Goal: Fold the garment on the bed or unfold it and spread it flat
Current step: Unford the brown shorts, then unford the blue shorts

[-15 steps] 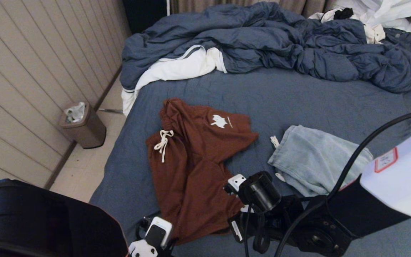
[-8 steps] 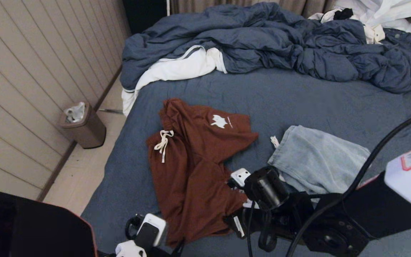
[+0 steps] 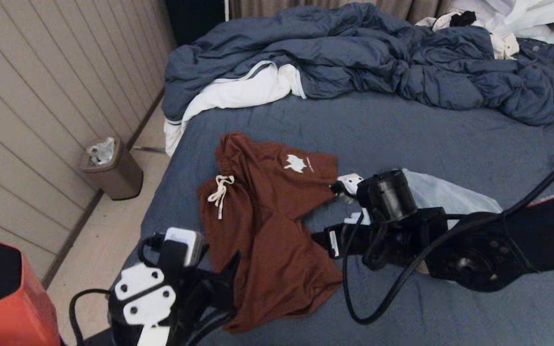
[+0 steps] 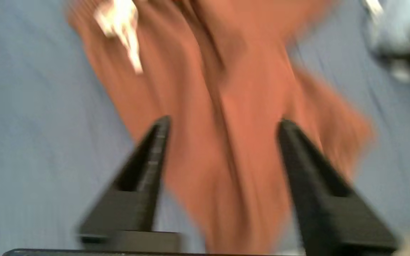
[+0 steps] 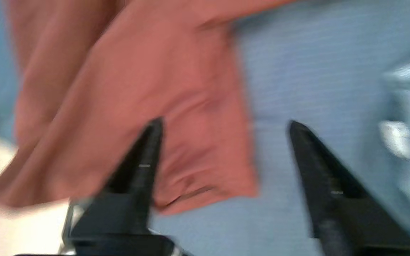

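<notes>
Garment: we are seeing rust-brown drawstring shorts (image 3: 267, 216) lying crumpled on the bed (image 3: 402, 129), toward its left side.
Left claw (image 4: 222, 122): we are reading the jaws as spread wide, nothing held, hovering over the shorts' near end.
Right claw (image 5: 224, 122): we are noting jaws also standing apart and empty, above one leg hem and bare sheet.
Neighbour: a pale blue garment (image 3: 450, 194) is lying just right of the shorts.
Far end: a blue duvet (image 3: 378, 53) is lying bunched.
</notes>
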